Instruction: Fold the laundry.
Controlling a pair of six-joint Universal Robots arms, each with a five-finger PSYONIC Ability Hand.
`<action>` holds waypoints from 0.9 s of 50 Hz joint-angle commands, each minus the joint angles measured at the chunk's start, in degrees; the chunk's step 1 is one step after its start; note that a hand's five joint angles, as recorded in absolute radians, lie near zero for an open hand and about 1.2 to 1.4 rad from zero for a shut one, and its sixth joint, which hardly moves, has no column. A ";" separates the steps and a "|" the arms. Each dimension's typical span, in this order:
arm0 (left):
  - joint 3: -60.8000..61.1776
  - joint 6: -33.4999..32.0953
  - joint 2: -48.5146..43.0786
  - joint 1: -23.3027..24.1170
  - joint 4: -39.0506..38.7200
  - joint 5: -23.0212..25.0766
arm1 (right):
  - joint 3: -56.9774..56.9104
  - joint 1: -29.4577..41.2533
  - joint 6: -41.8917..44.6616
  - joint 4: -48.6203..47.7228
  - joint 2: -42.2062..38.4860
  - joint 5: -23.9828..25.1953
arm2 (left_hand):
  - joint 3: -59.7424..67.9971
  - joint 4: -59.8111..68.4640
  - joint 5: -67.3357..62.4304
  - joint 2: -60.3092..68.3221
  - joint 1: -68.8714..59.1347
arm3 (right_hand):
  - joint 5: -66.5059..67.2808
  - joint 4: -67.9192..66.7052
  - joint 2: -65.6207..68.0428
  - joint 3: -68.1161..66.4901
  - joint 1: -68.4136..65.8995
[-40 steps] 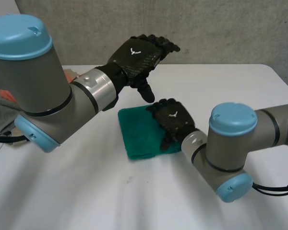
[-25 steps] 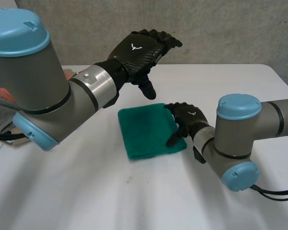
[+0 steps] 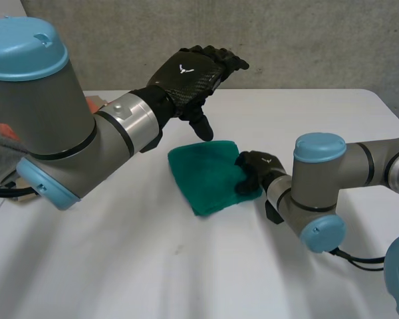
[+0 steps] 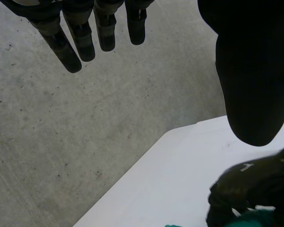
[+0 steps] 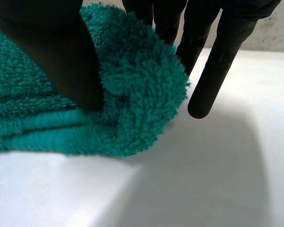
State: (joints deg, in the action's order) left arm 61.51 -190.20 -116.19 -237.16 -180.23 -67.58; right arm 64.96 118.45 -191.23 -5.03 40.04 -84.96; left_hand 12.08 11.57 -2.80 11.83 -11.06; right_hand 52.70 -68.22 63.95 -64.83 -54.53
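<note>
We see the folded green towel (image 3: 209, 176) lying near the middle of the white table (image 3: 186, 279), set askew, with its layered edges showing in the right wrist view (image 5: 47, 123). The right hand (image 3: 253, 171) is at the towel's right edge. There its thumb (image 5: 52, 47) presses into the pile from one side and curled fingers (image 5: 170, 23) sit behind the bunched corner, so the hand pinches the cloth. One finger sticks out straight beside the corner, clear of the towel.

The left hand (image 3: 193, 70) hangs above the table beyond the towel's far edge, touching nothing. Its fingers (image 4: 71, 42) are stretched out straight and spread wide from the thumb (image 4: 255, 85), which points down toward the towel.

On the back of each hand we make out a small white emblem shaped like a pair of spread wings. We also catch the right hand's emblem in the left wrist view (image 4: 248, 166), next to a sliver of green.

At the table's left edge lie a grey cloth (image 3: 0, 156) and something orange (image 3: 93, 105), well apart from the towel. A grey concrete wall (image 3: 306, 40) stands behind the table.
</note>
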 commanded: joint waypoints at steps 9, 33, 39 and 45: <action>-0.60 0.62 0.97 0.12 -0.03 0.52 | -33.79 -12.17 -0.99 6.24 -15.22 -8.28 | -2.08 -1.57 2.80 -1.83 1.06 | 17.30 -11.78 16.05 -15.17 -25.47; -1.22 0.36 -0.79 2.05 0.32 0.26 | -57.93 -36.88 2.53 8.46 -31.16 -6.27 | -2.08 -1.57 2.80 -1.83 1.06 | 17.30 -11.78 16.05 -15.17 -25.47; -0.96 0.45 -0.88 2.06 0.58 0.17 | -58.10 -40.31 2.88 8.37 -30.63 -6.80 | -2.08 -1.57 2.80 -1.83 1.06 | 3.28 2.23 2.04 -1.16 -11.45; -0.87 0.71 -0.53 1.18 0.85 0.52 | -56.26 -39.88 7.87 7.93 -29.67 -5.30 | -2.08 -1.57 2.80 -1.83 1.06 | -52.70 58.22 -53.95 54.83 44.53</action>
State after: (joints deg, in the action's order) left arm 60.51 -189.74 -117.06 -235.17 -179.61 -67.36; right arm 7.19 78.23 -187.81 3.27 9.46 -90.96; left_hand 12.08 11.57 -2.80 11.83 -11.06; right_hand 19.84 -34.51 29.92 -31.58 -22.79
